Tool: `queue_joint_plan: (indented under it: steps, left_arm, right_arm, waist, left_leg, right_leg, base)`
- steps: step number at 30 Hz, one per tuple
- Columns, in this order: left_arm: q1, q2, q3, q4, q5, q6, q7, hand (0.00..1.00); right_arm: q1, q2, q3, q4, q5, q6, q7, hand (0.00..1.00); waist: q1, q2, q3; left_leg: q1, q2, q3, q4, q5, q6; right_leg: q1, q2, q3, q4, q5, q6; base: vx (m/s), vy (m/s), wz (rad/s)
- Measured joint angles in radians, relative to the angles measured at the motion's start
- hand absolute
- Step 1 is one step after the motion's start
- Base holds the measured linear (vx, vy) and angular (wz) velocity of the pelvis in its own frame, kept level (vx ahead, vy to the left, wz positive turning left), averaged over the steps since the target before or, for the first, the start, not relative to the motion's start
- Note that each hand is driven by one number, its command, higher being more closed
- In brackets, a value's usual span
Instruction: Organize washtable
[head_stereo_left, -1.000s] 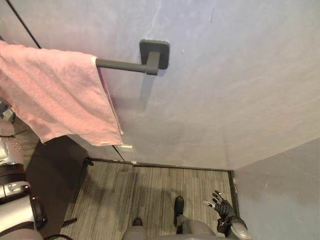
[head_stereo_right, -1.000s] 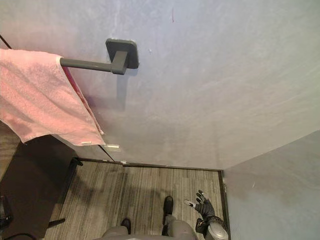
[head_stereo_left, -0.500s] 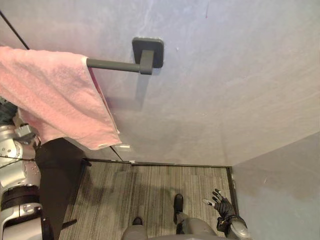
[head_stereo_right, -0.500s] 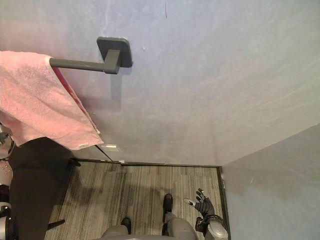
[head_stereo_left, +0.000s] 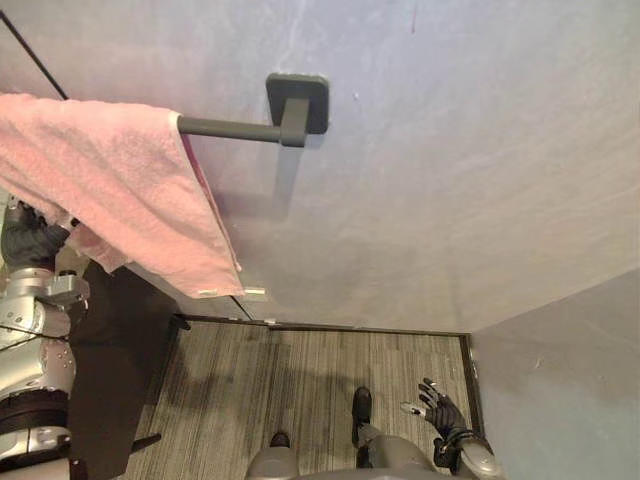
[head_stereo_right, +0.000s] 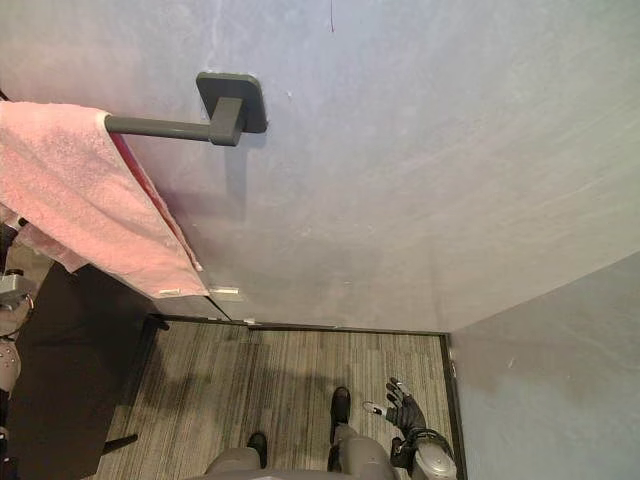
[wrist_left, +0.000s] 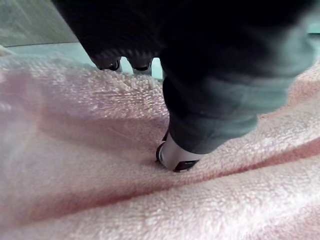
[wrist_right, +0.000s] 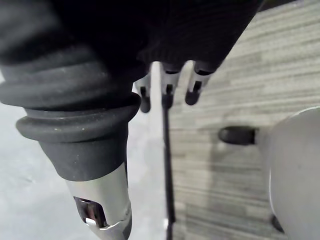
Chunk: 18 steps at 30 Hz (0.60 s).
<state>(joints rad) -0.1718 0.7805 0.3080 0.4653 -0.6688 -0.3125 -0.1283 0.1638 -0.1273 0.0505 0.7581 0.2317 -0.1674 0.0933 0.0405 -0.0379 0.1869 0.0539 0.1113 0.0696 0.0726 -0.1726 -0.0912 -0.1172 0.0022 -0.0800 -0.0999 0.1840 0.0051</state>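
A pink towel (head_stereo_left: 110, 190) hangs over a dark rail (head_stereo_left: 235, 128) that runs from a square mount (head_stereo_left: 298, 102) on the grey wall. My left hand (head_stereo_left: 30, 245) is raised under the towel's lower left edge, where the cloth bunches. In the left wrist view its thumb (wrist_left: 177, 157) presses into the towel (wrist_left: 75, 150) and its fingers reach over a fold. My right hand (head_stereo_left: 440, 410) hangs low at the bottom right, open with straight fingers (wrist_right: 167, 85) over the floor.
A dark panel (head_stereo_left: 120, 370) stands at the lower left beneath the towel. Striped grey flooring (head_stereo_left: 300, 390) lies below. A grey side wall (head_stereo_left: 570, 390) closes the right side, close to my right hand.
My left arm has come down to the towel's lower edge, and that edge now bunches. The view shifted slightly. The right hand stayed put.
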Motion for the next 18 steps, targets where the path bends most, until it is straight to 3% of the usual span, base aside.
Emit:
queue_joint_plan:
  steps: [1,2,7,12,18]
  left_arm:
    - [0.002,0.000,-0.002,0.001,0.000,0.001,-0.002,0.00]
    - [0.002,0.000,-0.005,0.003,0.001,0.003,-0.002,1.00]
    - [0.002,0.000,-0.026,0.030,0.014,0.016,-0.001,1.00]
    - [0.004,-0.002,-0.032,0.035,0.053,0.026,0.005,1.00]
    - [0.001,-0.036,-0.032,0.035,0.064,0.025,0.025,1.00]
  right_arm:
    - [0.001,0.000,0.000,0.000,0.000,0.000,0.000,0.00]
    - [0.003,0.000,0.000,0.000,-0.004,0.000,0.000,0.00]
    - [0.002,0.000,0.002,-0.010,-0.009,0.003,0.001,0.00]
    - [-0.006,-0.026,0.016,-0.226,0.018,0.019,0.022,0.00]
    - [-0.153,-0.178,0.154,-0.580,0.167,0.017,0.098,0.00]
  waist:
    - [0.000,0.000,0.000]
    - [0.000,0.000,0.000]
    - [0.000,0.000,-0.001]
    - [-0.006,0.001,-0.002]
    - [0.001,-0.001,-0.029]
  left_leg:
    - [0.000,0.000,0.000,0.000,0.000,0.000]
    - [0.002,0.000,0.001,0.000,0.000,0.000]
    - [0.008,0.000,0.007,0.001,-0.001,0.000]
    - [0.010,0.000,0.018,0.001,-0.002,0.000]
    - [-0.006,-0.003,0.030,0.006,-0.004,-0.001]
  right_leg:
    - [0.000,0.000,0.000,0.000,0.000,0.000]
    - [0.001,0.000,0.000,0.000,0.000,0.000]
    - [0.006,0.000,0.005,0.000,0.001,0.002]
    - [0.003,0.001,0.015,0.000,0.003,0.004]
    - [-0.018,0.002,0.030,0.000,0.012,0.000]
  base:
    - [0.00,0.029,-0.03]
    - [0.00,0.000,0.00]
    - [-0.01,0.018,-0.02]
    - [-0.01,0.023,-0.07]
    - [0.00,0.022,-0.06]
